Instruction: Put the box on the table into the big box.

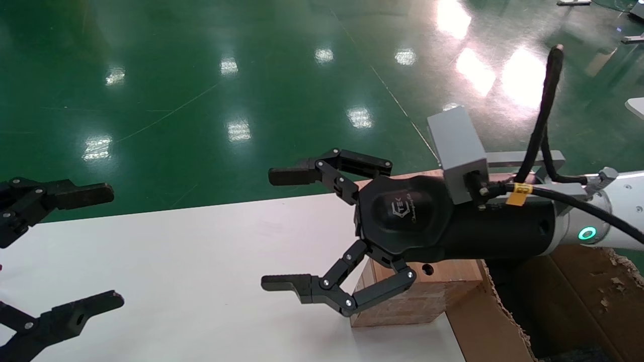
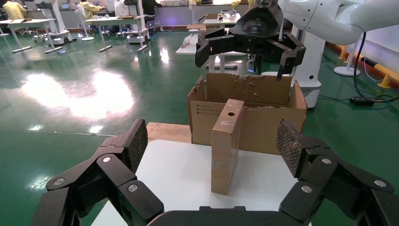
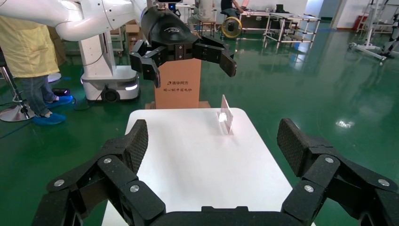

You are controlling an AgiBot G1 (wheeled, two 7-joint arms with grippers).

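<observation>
Box (image 1: 427, 294) stands on edge at table (image 1: 201, 281) lower right in head view, touching big box (image 1: 578, 301). Right gripper (image 1: 274, 231) hovers centre frame above it, fingers wide apart, holding nothing. Left gripper (image 1: 108, 246) at left edge, also spread apart, idle.

In the head view the right pincer (image 1: 289, 231) and its wrist cover a small part of the box (image 1: 422, 294). The big box (image 1: 578, 306) runs off the lower right of the frame. The left pincer (image 1: 95, 246) is cut by the left edge.
</observation>
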